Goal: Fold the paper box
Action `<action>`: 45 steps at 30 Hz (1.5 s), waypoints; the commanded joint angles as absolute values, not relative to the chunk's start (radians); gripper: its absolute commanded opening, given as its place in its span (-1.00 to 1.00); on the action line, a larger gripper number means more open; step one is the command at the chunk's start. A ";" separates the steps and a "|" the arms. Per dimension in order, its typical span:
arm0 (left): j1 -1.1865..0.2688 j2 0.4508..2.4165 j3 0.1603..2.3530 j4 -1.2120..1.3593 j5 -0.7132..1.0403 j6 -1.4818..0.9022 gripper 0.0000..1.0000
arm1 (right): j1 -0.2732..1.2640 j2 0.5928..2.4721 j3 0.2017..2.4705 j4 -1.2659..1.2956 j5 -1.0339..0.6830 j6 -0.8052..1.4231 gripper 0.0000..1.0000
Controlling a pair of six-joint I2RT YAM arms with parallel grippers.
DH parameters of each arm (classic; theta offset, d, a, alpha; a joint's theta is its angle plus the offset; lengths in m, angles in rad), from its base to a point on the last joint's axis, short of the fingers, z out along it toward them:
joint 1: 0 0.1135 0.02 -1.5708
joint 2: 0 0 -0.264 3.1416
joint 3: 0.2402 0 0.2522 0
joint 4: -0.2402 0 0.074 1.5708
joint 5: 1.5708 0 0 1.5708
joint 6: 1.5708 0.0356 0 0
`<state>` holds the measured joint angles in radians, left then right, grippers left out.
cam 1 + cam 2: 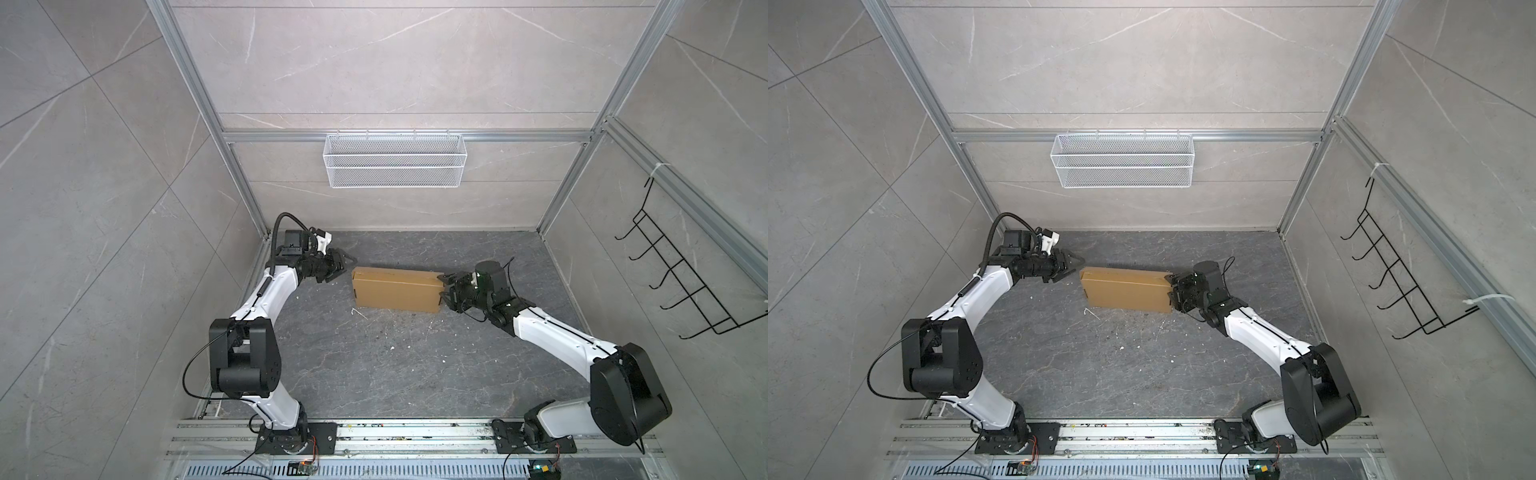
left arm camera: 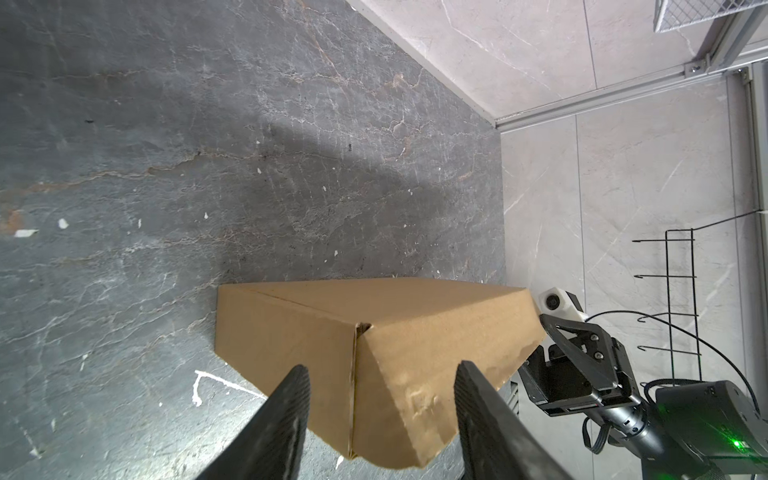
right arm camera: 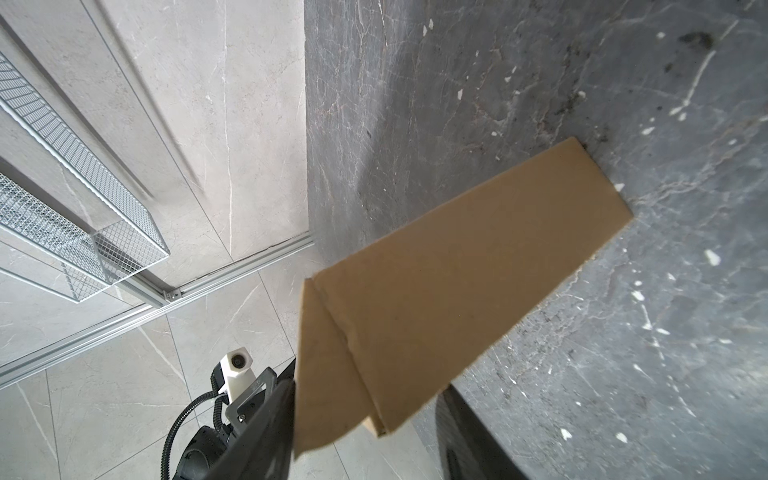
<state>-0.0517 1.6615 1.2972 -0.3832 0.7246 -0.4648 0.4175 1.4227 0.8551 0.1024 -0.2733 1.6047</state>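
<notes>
Legible markings: none.
No text, label, brand or number can be read on the paper box [image 1: 397, 291] or on the wire mesh basket [image 1: 394, 160] at its 12 o'clock.

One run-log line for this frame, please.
box: plain brown cardboard paper box folded shut | left gripper: open, clear of box | right gripper: around box's end, grip unclear

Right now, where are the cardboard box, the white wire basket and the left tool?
cardboard box [image 1: 395, 296]: top view, middle of its broad brown face.
white wire basket [image 1: 394, 176]: top view, on its mesh wall.
left tool [image 2: 382, 365]: left wrist view, gap between its open fingertips.
</notes>
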 commanded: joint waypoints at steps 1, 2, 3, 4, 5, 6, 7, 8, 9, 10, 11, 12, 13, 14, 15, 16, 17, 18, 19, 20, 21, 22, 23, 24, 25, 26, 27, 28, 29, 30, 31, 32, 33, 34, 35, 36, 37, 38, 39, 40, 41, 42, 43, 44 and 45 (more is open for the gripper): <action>-0.056 1.686 1.302 -0.347 0.774 -0.470 0.09 | 0.421 1.453 0.831 0.038 -0.263 1.591 0.10; -0.055 1.692 1.297 -0.343 0.781 -0.472 0.06 | 0.422 1.453 0.831 0.038 -0.264 1.591 0.10; -0.055 1.694 1.290 -0.335 0.788 -0.476 0.03 | 0.422 1.453 0.831 0.037 -0.263 1.591 0.10; -0.055 1.694 1.282 -0.328 0.792 -0.480 0.00 | 0.422 1.451 0.831 0.037 -0.263 1.591 0.09; -0.055 1.693 1.272 -0.322 0.795 -0.481 -0.03 | 0.422 1.451 0.832 0.035 -0.261 1.589 0.09; -0.055 1.690 1.262 -0.319 0.797 -0.479 -0.06 | 0.422 1.451 0.832 0.034 -0.261 1.589 0.09; -0.055 1.688 1.254 -0.317 0.797 -0.480 -0.07 | 0.422 1.451 0.831 0.034 -0.261 1.589 0.09; -0.055 1.686 1.244 -0.313 0.798 -0.481 -0.08 | 0.422 1.451 0.831 0.032 -0.261 1.586 0.09; -0.055 1.686 1.235 -0.306 0.797 -0.482 -0.10 | 0.422 1.452 0.830 0.031 -0.259 1.585 0.09; -0.055 1.686 1.226 -0.301 0.797 -0.483 -0.13 | 0.422 1.453 0.828 0.034 -0.259 1.587 0.09; -0.054 1.688 1.215 -0.296 0.796 -0.483 -0.16 | 0.422 1.453 0.825 0.035 -0.258 1.588 0.08; -0.054 1.690 1.206 -0.292 0.790 -0.482 -0.20 | 0.422 1.453 0.824 0.035 -0.258 1.586 0.08; -0.054 1.693 1.199 -0.293 0.784 -0.478 -0.23 | 0.422 1.453 0.823 0.035 -0.258 1.586 0.08; -0.052 1.693 1.194 -0.294 0.780 -0.477 -0.26 | 0.422 1.453 0.820 0.037 -0.258 1.587 0.07; -0.052 1.694 1.190 -0.294 0.777 -0.474 -0.29 | 0.422 1.451 0.820 0.037 -0.256 1.585 0.07; -0.051 1.695 1.192 -0.295 0.775 -0.471 -0.32 | 0.422 1.452 0.820 0.035 -0.258 1.584 0.06; -0.049 1.692 1.195 -0.299 0.773 -0.468 -0.35 | 0.422 1.453 0.822 0.032 -0.256 1.580 0.06; -0.048 1.693 1.203 -0.310 0.768 -0.461 -0.37 | 0.420 1.453 0.824 0.027 -0.255 1.575 0.05; -0.047 1.693 1.211 -0.324 0.760 -0.452 -0.40 | 0.423 1.453 0.826 0.021 -0.255 1.569 0.04; -0.046 1.693 1.219 -0.338 0.754 -0.444 -0.42 | 0.422 1.454 0.828 0.015 -0.253 1.562 0.03; -0.045 1.692 1.222 -0.344 0.752 -0.439 -0.44 | 0.422 1.454 0.827 0.011 -0.252 1.557 0.02; -0.045 1.691 1.222 -0.345 0.751 -0.438 -0.46 | 0.423 1.455 0.826 0.010 -0.251 1.551 0.01; -0.045 1.692 1.221 -0.348 0.752 -0.437 -0.49 | 0.423 1.457 0.828 0.004 -0.249 1.543 0.00; -0.044 1.694 1.220 -0.350 0.750 -0.435 -0.51 | 0.423 1.459 0.830 -0.001 -0.246 1.532 -0.01; -0.044 1.695 1.217 -0.352 0.749 -0.433 -0.53 | 0.423 1.459 0.831 -0.008 -0.242 1.520 -0.03; -0.044 1.694 1.212 -0.357 0.743 -0.427 -0.57 | 0.425 1.459 0.836 -0.026 -0.233 1.504 -0.05; -0.044 1.694 1.209 -0.363 0.735 -0.421 -0.59 | 0.425 1.459 0.839 -0.037 -0.226 1.492 -0.06; -0.045 1.693 1.206 -0.365 0.732 -0.417 -0.61 | 0.426 1.457 0.837 -0.040 -0.221 1.486 -0.06; -0.045 1.692 1.206 -0.371 0.728 -0.414 -0.61 | 0.426 1.457 0.835 -0.039 -0.221 1.482 -0.07; -0.044 1.690 1.206 -0.376 0.726 -0.410 -0.62 | 0.427 1.460 0.836 -0.038 -0.220 1.477 -0.07; -0.045 1.685 1.210 -0.379 0.725 -0.410 -0.62 | 0.429 1.463 0.842 -0.044 -0.221 1.470 -0.07; -0.044 1.681 1.216 -0.383 0.724 -0.410 -0.62 | 0.431 1.467 0.849 -0.050 -0.223 1.464 -0.07; -0.043 1.674 1.226 -0.387 0.728 -0.413 -0.59 | 0.433 1.470 0.851 -0.048 -0.225 1.462 -0.07; -0.045 1.668 1.236 -0.390 0.732 -0.417 -0.51 | 0.434 1.471 0.854 -0.047 -0.223 1.461 -0.07; -0.043 1.659 1.245 -0.390 0.735 -0.426 -0.38 | 0.436 1.474 0.858 -0.049 -0.225 1.457 -0.07; -0.043 1.649 1.254 -0.387 0.741 -0.434 -0.27 | 0.436 1.477 0.862 -0.049 -0.224 1.455 -0.07; -0.043 1.640 1.259 -0.385 0.744 -0.443 -0.18 | 0.437 1.479 0.863 -0.049 -0.225 1.454 -0.07; -0.043 1.631 1.261 -0.379 0.748 -0.451 -0.12 | 0.437 1.483 0.863 -0.047 -0.226 1.454 -0.07; -0.044 1.623 1.260 -0.371 0.754 -0.460 -0.07 | 0.437 1.485 0.862 -0.045 -0.227 1.455 -0.07; -0.045 1.619 1.257 -0.364 0.758 -0.468 -0.04 | 0.439 1.488 0.862 -0.042 -0.228 1.456 -0.07; -0.046 1.617 1.252 -0.358 0.765 -0.473 -0.01 | 0.438 1.489 0.860 -0.038 -0.229 1.457 -0.07; -0.047 1.617 1.249 -0.355 0.770 -0.474 0.00 | 0.439 1.489 0.860 -0.037 -0.228 1.456 -0.08; -0.046 1.616 1.241 -0.349 0.774 -0.478 0.02 | 0.439 1.491 0.859 -0.038 -0.227 1.456 -0.07; -0.048 1.619 1.233 -0.344 0.777 -0.477 0.02 | 0.441 1.491 0.860 -0.038 -0.226 1.457 -0.07; -0.048 1.621 1.227 -0.344 0.776 -0.475 0.02 | 0.440 1.491 0.862 -0.038 -0.226 1.457 -0.07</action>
<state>-0.0452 1.6600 1.2266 -0.3511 0.7547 -0.4652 0.4263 1.4475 0.8726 0.0837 -0.2424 1.4876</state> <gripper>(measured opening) 0.509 0.464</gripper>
